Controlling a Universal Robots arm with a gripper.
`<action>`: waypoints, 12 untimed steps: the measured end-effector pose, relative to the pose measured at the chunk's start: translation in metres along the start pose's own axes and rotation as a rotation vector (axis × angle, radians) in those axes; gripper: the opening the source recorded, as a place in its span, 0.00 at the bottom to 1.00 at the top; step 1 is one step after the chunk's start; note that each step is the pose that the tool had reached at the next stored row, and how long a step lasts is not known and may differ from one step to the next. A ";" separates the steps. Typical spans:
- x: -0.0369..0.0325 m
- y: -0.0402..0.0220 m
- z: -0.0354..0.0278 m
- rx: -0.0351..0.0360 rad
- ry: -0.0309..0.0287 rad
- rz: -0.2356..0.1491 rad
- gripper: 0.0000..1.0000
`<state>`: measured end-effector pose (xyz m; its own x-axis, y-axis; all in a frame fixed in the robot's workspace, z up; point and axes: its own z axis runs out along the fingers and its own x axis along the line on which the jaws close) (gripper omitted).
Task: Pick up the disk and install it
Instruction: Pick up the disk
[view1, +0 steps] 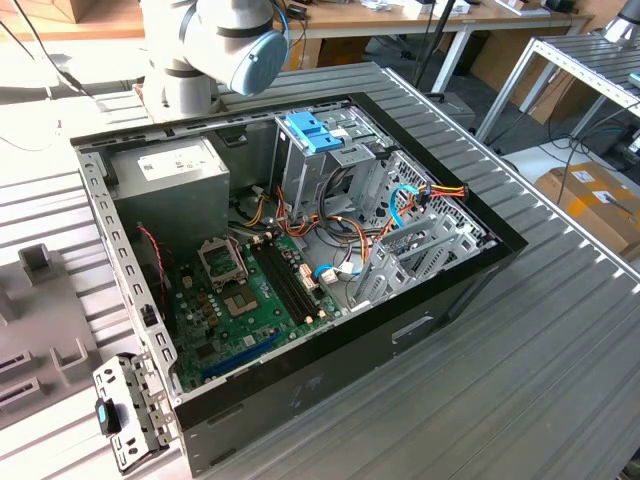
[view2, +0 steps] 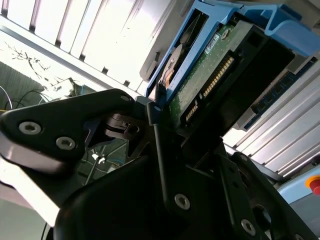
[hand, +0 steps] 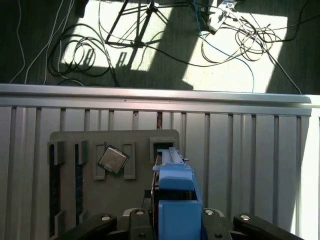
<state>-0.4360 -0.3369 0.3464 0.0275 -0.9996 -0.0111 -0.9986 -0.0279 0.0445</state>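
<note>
- The tool (hand: 172, 220) is closed on the disk (view2: 200, 82), which sits in a blue bracket (hand: 175, 200). In the second wrist view the disk's green circuit board and its row of connector pins are bare.
- In the first wrist view the held disk hangs over a grey tray (hand: 135, 140) that carries a chip (hand: 113, 160), on the slatted surface (hand: 240, 150).
- The step in hand looks like carrying the disk for fitting. The grip should press on the bracket sides, not on the board or pins.
- Keeping the disk square in the tool should let it meet the drive cage (view1: 340, 170) of the open computer case (view1: 400, 330) straight.
- Loose wires (view1: 350, 225) lie near the cage and could snag.
</note>
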 end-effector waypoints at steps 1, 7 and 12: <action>0.0000 0.0001 -0.0014 -0.0001 0.0000 0.000 0.36; -0.0001 0.0003 -0.0078 0.0000 -0.0001 0.000 0.36; -0.0002 0.0005 -0.0134 0.0000 0.0000 0.000 0.36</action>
<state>-0.4358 -0.3368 0.3598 0.0276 -0.9996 -0.0111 -0.9986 -0.0280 0.0445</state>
